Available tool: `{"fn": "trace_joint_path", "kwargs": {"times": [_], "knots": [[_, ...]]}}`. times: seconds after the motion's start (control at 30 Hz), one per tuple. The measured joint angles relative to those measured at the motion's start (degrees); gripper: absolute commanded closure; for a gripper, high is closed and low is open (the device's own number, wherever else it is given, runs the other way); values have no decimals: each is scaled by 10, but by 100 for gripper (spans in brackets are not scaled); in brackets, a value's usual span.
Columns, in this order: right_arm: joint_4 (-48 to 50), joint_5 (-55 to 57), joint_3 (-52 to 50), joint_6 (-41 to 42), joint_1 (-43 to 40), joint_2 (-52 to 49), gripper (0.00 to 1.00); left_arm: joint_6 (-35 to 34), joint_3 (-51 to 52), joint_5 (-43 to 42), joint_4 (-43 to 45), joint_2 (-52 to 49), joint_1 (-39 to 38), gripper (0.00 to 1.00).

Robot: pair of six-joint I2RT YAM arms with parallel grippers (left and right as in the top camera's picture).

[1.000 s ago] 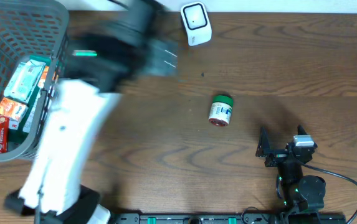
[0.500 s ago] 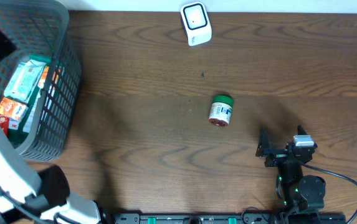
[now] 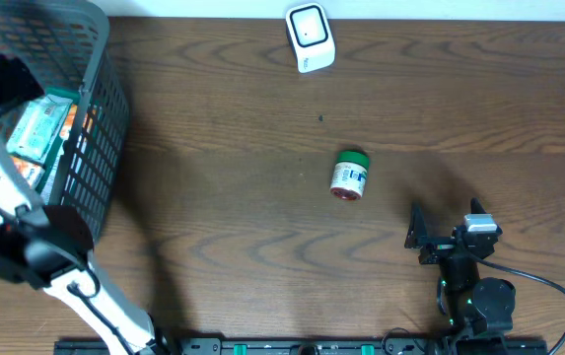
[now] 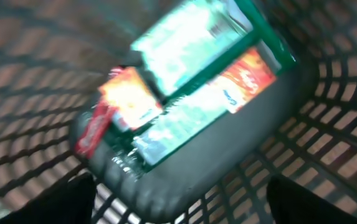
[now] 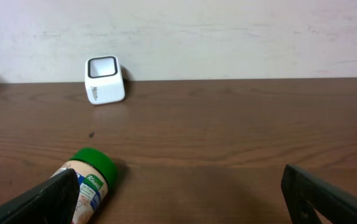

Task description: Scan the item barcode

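Nearest the robot, the right pincer (image 5: 179, 198) sits low, fingers spread wide, nothing between them. Just beyond it a green-lidded jar (image 3: 349, 175) lies on its side mid-frame on the brown surface (image 3: 223, 227), and neither arm touches it. At the left edge of the frame the left pincer (image 4: 181, 202) hangs over the grey basket (image 3: 97, 148). Its fingers stand apart at the bottom corners of its own camera, and it is empty too. Top centre, at the far edge, the white scanner (image 3: 310, 37) stands alone with nothing in front of it.

My call: the scan is not yet done, since nothing is gripped and nothing is presented. I cannot tell whether the item is the jar or something from the basket, though the left arm's position hints at the basket. Picking, carrying and showing the barcode are all left to do.

Of the wrist cameras, only the left one looks down into the basket. It shows a green-and-white box (image 4: 187, 43) and an orange packet (image 4: 128, 96), both blurred, with no barcode readable. From overhead the arm hides only part of that. The right wrist view shows the jar's label side-on and the scanner at upper left, but no basket.
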State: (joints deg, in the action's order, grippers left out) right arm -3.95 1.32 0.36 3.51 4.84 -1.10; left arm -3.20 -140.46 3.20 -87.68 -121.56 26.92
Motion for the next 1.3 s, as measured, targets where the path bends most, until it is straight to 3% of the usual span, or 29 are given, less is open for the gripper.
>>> {"fn": "trace_joint_path", "kwargs": {"times": [0.2,0.4,0.9,1.17,1.3], "knots": [[0,0,0,0,0,0,1,61,0,-70,17,-83,0,21],[0,0,0,0,0,0,1,80,4,-91,48,-140,0,21],[0,0,0,0,0,0,1,90,7,-123,70,-166,0,21],[0,0,0,0,0,0,1,68,7,-124,70,-152,2,9],[0,0,0,0,0,0,1,47,7,-125,75,-99,4,1]]}}
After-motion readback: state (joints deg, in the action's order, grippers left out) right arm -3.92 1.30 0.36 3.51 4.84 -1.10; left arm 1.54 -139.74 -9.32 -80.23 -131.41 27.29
